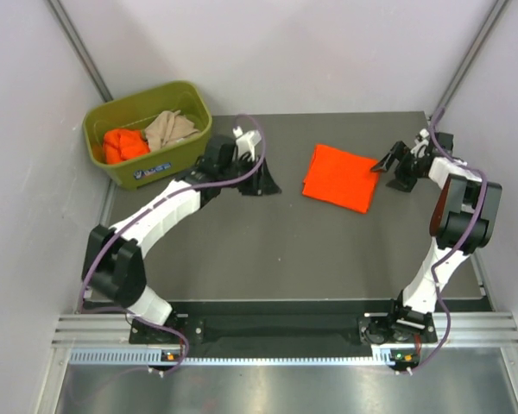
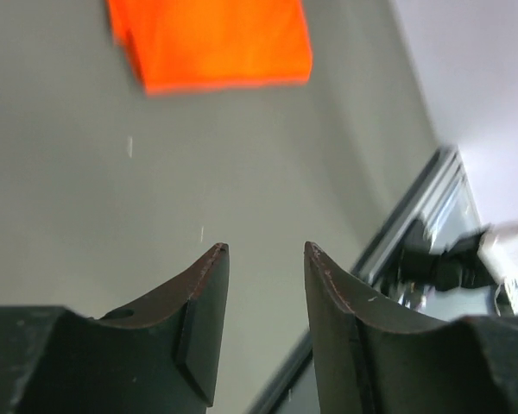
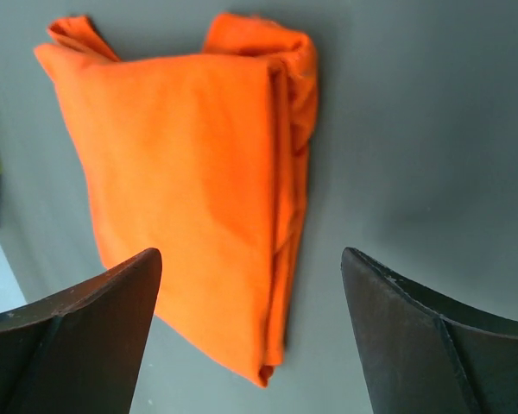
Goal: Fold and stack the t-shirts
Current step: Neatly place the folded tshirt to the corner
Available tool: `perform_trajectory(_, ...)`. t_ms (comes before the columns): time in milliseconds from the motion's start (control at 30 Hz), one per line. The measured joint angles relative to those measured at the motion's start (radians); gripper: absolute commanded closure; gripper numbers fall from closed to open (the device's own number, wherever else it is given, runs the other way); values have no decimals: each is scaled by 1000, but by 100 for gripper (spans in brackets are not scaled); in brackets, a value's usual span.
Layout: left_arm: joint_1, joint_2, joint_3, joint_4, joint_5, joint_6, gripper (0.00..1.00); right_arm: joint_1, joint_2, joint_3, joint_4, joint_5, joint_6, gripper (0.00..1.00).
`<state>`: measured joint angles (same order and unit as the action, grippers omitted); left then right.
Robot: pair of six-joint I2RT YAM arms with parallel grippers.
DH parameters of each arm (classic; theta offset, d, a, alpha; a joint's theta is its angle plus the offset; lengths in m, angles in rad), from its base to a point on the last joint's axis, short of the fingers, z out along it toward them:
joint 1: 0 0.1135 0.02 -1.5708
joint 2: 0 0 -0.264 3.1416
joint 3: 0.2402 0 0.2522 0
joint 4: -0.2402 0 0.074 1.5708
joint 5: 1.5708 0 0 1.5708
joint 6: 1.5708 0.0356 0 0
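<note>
A folded bright orange t-shirt [image 1: 338,178] lies flat on the dark table, right of centre; it also shows in the left wrist view [image 2: 211,41] and the right wrist view [image 3: 190,181]. A crumpled orange t-shirt [image 1: 123,144] and a beige-tan t-shirt [image 1: 171,129] lie in the olive-green bin [image 1: 190,151]. My left gripper [image 1: 261,185] is open and empty, to the left of the folded shirt and apart from it [image 2: 266,250]. My right gripper [image 1: 387,164] is open and empty, just off the folded shirt's right edge, above the table [image 3: 252,254].
The olive-green bin stands at the table's back left corner. Grey walls close in on the left, back and right. A metal rail [image 1: 285,328] runs along the table's near edge by the arm bases.
</note>
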<state>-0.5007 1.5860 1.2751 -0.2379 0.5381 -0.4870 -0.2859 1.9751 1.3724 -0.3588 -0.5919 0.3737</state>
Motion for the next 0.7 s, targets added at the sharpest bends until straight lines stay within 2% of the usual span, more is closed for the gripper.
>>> perform_trajectory(67,0,-79,-99,-33,0,4,51,0,8,-27,23,-3,-9,17)
perform_trajectory(167,5,-170,-167,-71,-6,6,49,0,36,-39,93,-24,-10,20)
perform_trajectory(400,66,-274,-185,-93,-20,9,49,1,96,-39,238,-99,35,28)
perform_trajectory(500,98,-272,-185,-112,-28,8,48,10,119,-32,271,-122,56,36)
perform_trajectory(600,119,-263,-185,-121,-27,7,48,19,159,-1,288,-147,73,50)
perform_trajectory(700,135,-245,-184,-131,-26,8,47,36,188,25,287,-147,84,59)
